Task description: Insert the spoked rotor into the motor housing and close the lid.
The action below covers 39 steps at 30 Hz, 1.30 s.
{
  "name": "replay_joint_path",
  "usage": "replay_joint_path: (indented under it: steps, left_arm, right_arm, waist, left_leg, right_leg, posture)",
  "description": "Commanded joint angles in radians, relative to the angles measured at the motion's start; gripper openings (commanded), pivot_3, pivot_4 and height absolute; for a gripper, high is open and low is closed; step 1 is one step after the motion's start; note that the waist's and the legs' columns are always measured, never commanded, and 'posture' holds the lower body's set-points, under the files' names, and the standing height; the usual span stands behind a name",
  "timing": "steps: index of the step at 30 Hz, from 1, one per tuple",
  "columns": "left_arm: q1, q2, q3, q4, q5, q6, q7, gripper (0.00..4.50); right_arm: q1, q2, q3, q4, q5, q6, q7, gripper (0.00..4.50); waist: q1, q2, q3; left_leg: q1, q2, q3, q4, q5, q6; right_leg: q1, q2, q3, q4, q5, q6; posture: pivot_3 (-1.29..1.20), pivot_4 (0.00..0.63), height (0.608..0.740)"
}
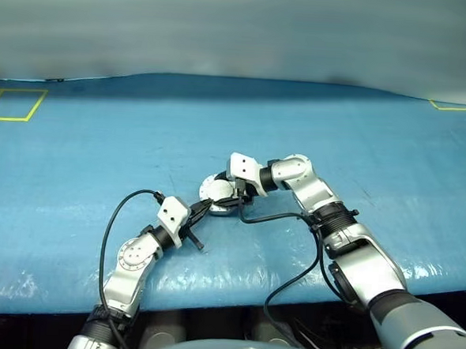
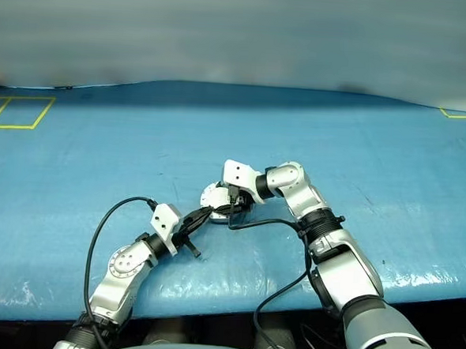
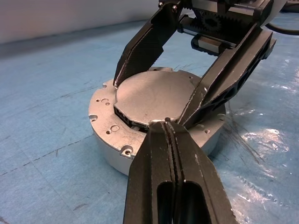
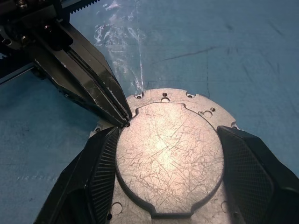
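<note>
Right hand (image 4: 163, 182) part open around closed motor housing (image 3: 154, 116), rotor hidden; left hand (image 3: 169, 126) shut, empty.

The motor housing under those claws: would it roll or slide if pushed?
Probably not roll: the motor housing sits flat on the blue cover. Its thick metal wall suggests it is stiff and heavy for its size. The scratched, shiny top may be slippery.
</note>
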Motion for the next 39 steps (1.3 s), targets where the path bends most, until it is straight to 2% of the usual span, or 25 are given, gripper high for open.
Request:
replay_joint_path:
  steps: [1,8,10,13,19,27,32,39]
  left_arm:
    - [-0.008,-0.006,0.003,0.037,0.005,0.054,0.024,0.03]
    - [-0.020,-0.008,-0.001,0.036,0.006,0.065,0.026,0.03]
    - [-0.019,-0.007,-0.001,0.033,0.003,0.068,0.024,0.00]
    - [-0.017,-0.006,-0.002,0.030,-0.002,0.069,0.019,0.00]
    - [-0.017,-0.011,-0.001,0.030,-0.016,0.066,0.014,0.00]
    - [-0.019,-0.024,-0.006,0.035,-0.022,0.056,0.009,0.00]
    - [-0.024,-0.032,-0.011,0.038,-0.026,0.044,0.000,0.00]
    - [-0.024,-0.034,-0.019,0.039,-0.022,0.042,0.000,0.00]
  right_arm:
    - [0.024,0.000,0.013,-0.019,-0.018,0.012,0.007,3.01]
    - [0.024,-0.007,0.002,-0.044,-0.006,0.053,0.024,3.01]
    - [0.032,-0.012,-0.009,-0.075,0.009,0.060,0.036,3.73]
    - [0.050,-0.021,-0.021,-0.135,0.030,0.077,0.055,4.48]
    - [0.083,-0.027,-0.085,-0.278,0.135,0.194,0.084,4.48]
    - [0.099,-0.031,-0.153,-0.365,0.245,0.334,0.056,4.48]
    - [0.101,-0.026,-0.200,-0.370,0.245,0.462,-0.083,4.48]
    - [0.135,-0.061,-0.290,-0.429,0.324,0.730,-0.181,4.48]
  waist:
    - [0.002,0.000,0.000]
    - [0.007,0.000,0.000]
    - [0.008,-0.001,0.000]
    - [0.008,-0.001,0.001]
    - [0.007,-0.001,0.003]
    - [0.010,-0.002,0.005]
    - [0.010,-0.002,0.005]
    - [0.012,-0.002,0.005]
  left_leg:
    - [0.000,0.000,0.000,0.000,0.000,0.000]
    - [0.000,0.000,0.000,0.000,0.000,0.000]
    - [0.000,0.000,0.000,0.000,0.000,0.000]
    - [-0.001,0.000,0.000,0.000,0.000,0.000]
    - [-0.004,0.000,0.000,-0.001,0.000,0.000]
    - [-0.006,-0.001,-0.001,-0.001,0.000,0.000]
    - [-0.006,-0.001,-0.001,-0.001,0.000,0.000]
    - [-0.009,-0.001,-0.002,-0.001,0.000,0.000]
  right_leg:
    - [0.000,0.000,0.000,0.000,0.000,0.000]
    - [0.000,0.000,0.000,0.000,0.000,0.000]
    - [0.000,0.000,0.000,0.000,0.000,0.000]
    - [-0.001,0.000,0.000,-0.001,0.000,0.000]
    - [-0.003,0.000,0.000,-0.001,0.000,0.000]
    - [-0.004,-0.001,-0.001,-0.003,0.000,0.000]
    - [-0.004,-0.001,-0.001,-0.003,0.000,0.000]
    - [-0.005,-0.001,-0.001,-0.004,0.002,-0.004]
  posture:
    - [0.00,0.150,0.740]
    - [0.00,0.150,0.740]
    - [0.00,0.150,0.740]
    - [0.00,0.150,0.740]
    - [0.00,0.150,0.740]
    - [0.00,0.150,0.740]
    - [0.00,0.150,0.740]
    - [0.00,0.150,0.740]
